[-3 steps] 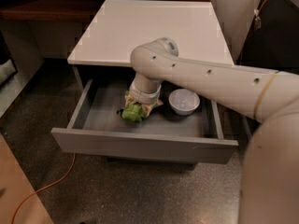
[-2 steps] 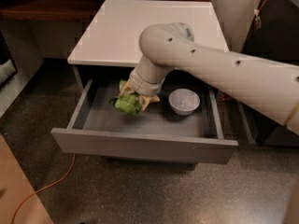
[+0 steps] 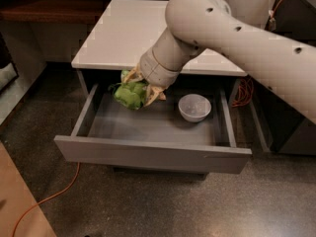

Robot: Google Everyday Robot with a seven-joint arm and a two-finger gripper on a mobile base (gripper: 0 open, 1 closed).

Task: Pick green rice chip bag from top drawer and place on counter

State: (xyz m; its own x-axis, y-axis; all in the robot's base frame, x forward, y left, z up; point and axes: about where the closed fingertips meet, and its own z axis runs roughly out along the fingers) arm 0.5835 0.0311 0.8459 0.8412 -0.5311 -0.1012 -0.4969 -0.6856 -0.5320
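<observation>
My gripper (image 3: 139,89) is shut on the green rice chip bag (image 3: 128,95) and holds it in the air above the back left part of the open top drawer (image 3: 148,152), just below the front edge of the white counter (image 3: 133,28). The bag is crumpled between the pale fingers (image 3: 154,95). The thick white arm (image 3: 237,33) reaches in from the upper right and hides part of the counter.
A white bowl (image 3: 194,107) sits in the drawer at the right. A dark wooden shelf (image 3: 44,9) runs at the back left. An orange cable (image 3: 49,201) lies on the speckled floor at the lower left.
The gripper has lifted the green bag off the drawer floor, up and toward the back left, near the counter edge. The bowl has not moved.
</observation>
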